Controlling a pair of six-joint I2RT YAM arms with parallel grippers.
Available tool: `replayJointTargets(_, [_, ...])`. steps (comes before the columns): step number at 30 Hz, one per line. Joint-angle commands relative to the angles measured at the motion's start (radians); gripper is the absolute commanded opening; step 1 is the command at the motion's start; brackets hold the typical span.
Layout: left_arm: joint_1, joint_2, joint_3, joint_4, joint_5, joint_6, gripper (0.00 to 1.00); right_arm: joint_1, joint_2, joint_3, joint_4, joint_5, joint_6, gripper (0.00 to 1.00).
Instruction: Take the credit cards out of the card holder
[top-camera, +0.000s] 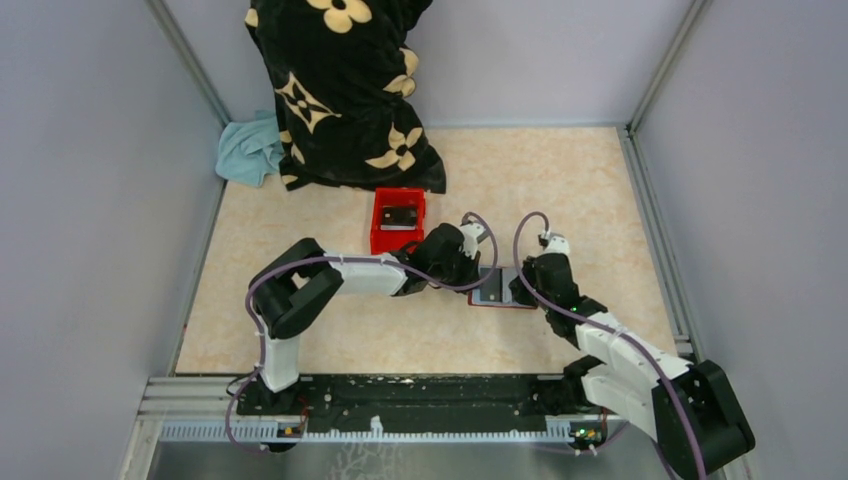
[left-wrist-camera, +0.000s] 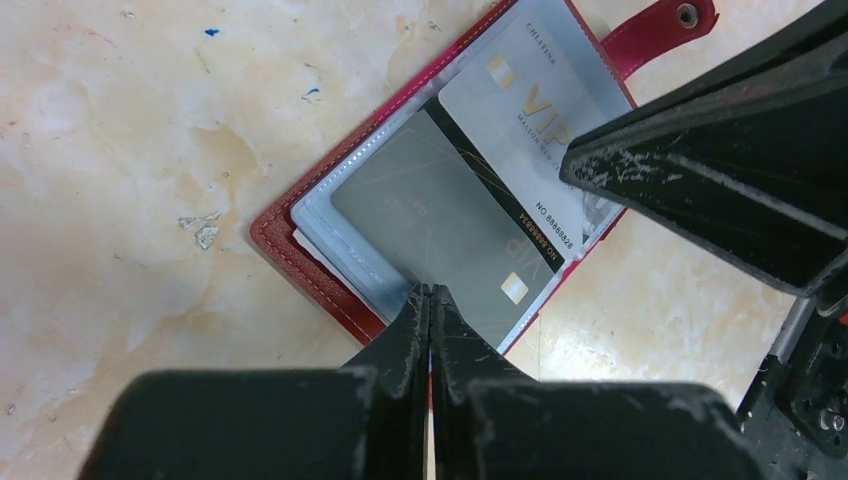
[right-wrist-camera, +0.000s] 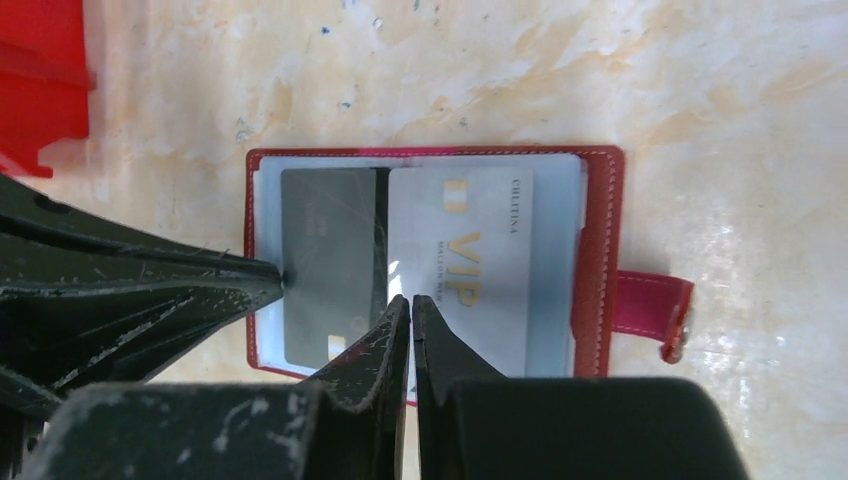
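Observation:
The red card holder (top-camera: 500, 288) lies open and flat on the table between both grippers. Its clear sleeves show a grey card (left-wrist-camera: 430, 215) (right-wrist-camera: 325, 260) and, beside it, a pale VIP credit card (left-wrist-camera: 520, 90) (right-wrist-camera: 480, 250). My left gripper (left-wrist-camera: 430, 290) is shut, and its tip presses on the grey card's sleeve near the card holder's edge (left-wrist-camera: 300, 255). The right gripper (right-wrist-camera: 411, 298) is shut to a hairline gap, with its tips at the pale card's left edge. No card shows between its fingers. In the top view the left gripper (top-camera: 478, 272) and right gripper (top-camera: 520, 285) hide much of the holder.
A bright red open box (top-camera: 398, 222) stands just behind the left wrist. A black flowered blanket (top-camera: 340, 90) and a teal cloth (top-camera: 250, 150) lie at the back left. The holder's clasp strap (right-wrist-camera: 650, 305) sticks out on its right side.

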Motion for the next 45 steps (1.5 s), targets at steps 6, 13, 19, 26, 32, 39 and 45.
replayJointTargets(6, [0.008,-0.022,-0.024,0.014,0.026,0.003,0.0,-0.081,-0.045,0.117,-0.087,0.099,0.0,0.07])
replayJointTargets(13, [0.042,-0.005,-0.02,-0.003,0.018,-0.039,0.0,-0.103,0.014,0.116,-0.14,0.113,-0.016,0.08])
replayJointTargets(19, [0.066,-0.007,-0.039,0.027,0.05,-0.061,0.0,-0.103,0.036,0.091,-0.134,0.11,-0.015,0.12])
replayJointTargets(26, [0.066,-0.031,-0.073,0.115,0.146,-0.066,0.0,-0.104,0.098,0.058,-0.079,0.034,-0.012,0.11])
replayJointTargets(32, [0.067,-0.042,-0.102,0.198,0.234,-0.085,0.02,-0.103,0.15,0.076,-0.073,0.005,-0.014,0.0])
replayJointTargets(39, [0.067,-0.052,-0.121,0.278,0.299,-0.11,0.04,-0.103,0.251,0.109,-0.041,-0.055,-0.034,0.0])
replayJointTargets(45, [0.07,-0.014,-0.107,0.291,0.317,-0.13,0.04,-0.103,0.271,0.112,-0.028,-0.077,-0.042,0.0])
